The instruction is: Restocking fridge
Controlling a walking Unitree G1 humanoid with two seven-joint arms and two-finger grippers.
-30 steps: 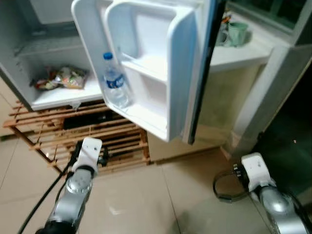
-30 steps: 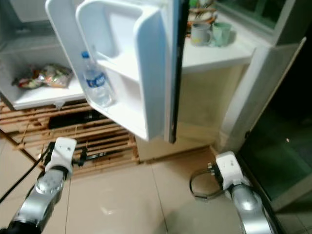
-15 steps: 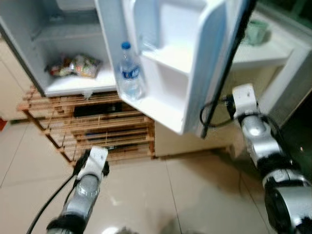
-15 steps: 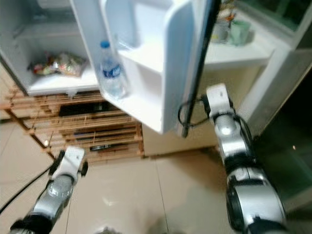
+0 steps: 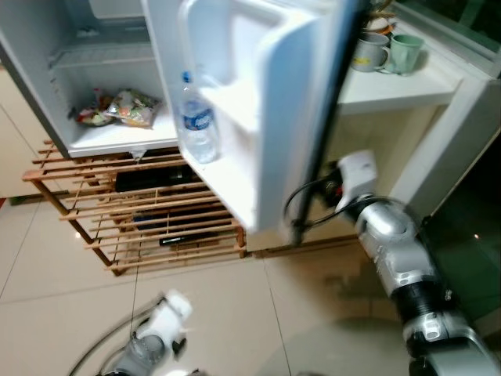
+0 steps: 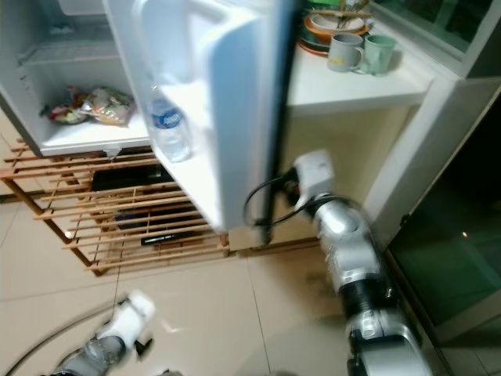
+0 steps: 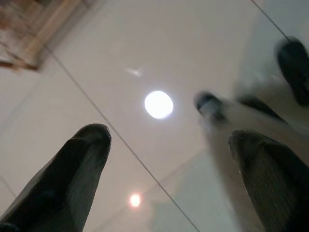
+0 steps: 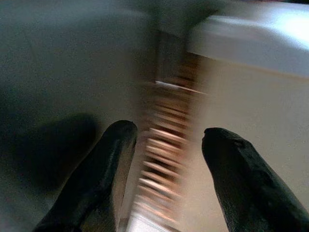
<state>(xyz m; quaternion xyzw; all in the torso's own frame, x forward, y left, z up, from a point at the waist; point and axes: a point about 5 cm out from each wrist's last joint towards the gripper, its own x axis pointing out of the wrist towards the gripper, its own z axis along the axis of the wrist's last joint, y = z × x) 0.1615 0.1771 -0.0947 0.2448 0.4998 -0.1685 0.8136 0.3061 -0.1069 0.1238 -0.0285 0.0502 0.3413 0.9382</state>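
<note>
The white fridge door point(image 5: 274, 117) stands open, and a clear water bottle point(image 5: 197, 125) with a blue cap stands in its lower shelf. Bags of snacks point(image 5: 125, 108) lie on the fridge's inside shelf point(image 5: 109, 139). My right arm point(image 5: 376, 219) reaches up to the door's dark outer side, its wrist close to the door's edge. In the right wrist view, which is blurred, my right gripper point(image 8: 166, 140) is open with nothing between its fingers. My left gripper point(image 7: 169, 135) hangs low over the tiled floor, open and empty.
A slatted wooden rack point(image 5: 141, 219) sits under the fridge. To the right, a white counter point(image 5: 407, 82) holds two mugs point(image 5: 387, 51) and bowls. Beyond it a white frame borders a dark glass panel point(image 5: 470, 227). Glossy floor tiles point(image 5: 235, 313) lie in front.
The door has swung further toward the fridge and looks more edge-on, with my right arm higher and closer behind it. My left arm has dropped toward the floor. The camera has shifted.
</note>
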